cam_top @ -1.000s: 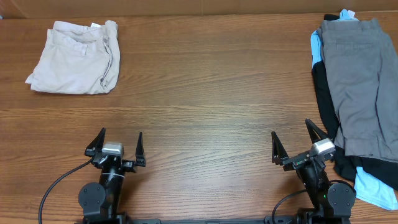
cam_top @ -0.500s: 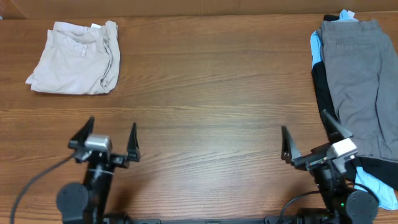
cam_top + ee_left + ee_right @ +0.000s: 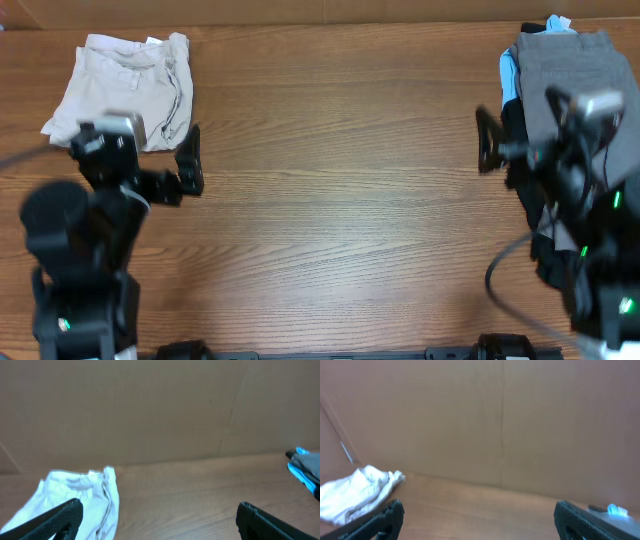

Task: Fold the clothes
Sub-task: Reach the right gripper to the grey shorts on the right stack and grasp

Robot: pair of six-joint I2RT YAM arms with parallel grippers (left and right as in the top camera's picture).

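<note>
Folded beige shorts [image 3: 120, 90] lie at the far left of the table; they also show in the left wrist view [image 3: 85, 495] and the right wrist view [image 3: 355, 492]. At the far right, grey shorts [image 3: 580, 60] top a pile with a black garment [image 3: 513, 135] and a light-blue one [image 3: 507, 78] beneath; the light-blue edge shows in the left wrist view [image 3: 301, 466]. My left gripper [image 3: 140, 155] is open and empty, raised just in front of the beige shorts [image 3: 160, 525]. My right gripper [image 3: 545, 140] is open and empty, raised over the pile's left edge [image 3: 480, 522].
A brown cardboard wall [image 3: 160, 410] runs along the table's far edge. The wooden tabletop [image 3: 340, 150] lies between the two clothes piles. The arm bases and cables sit at the front edge.
Both arms have lifted from the front edge and swung away from it. The left gripper moved toward the beige shorts, the right one over the pile. Both stayed open.
</note>
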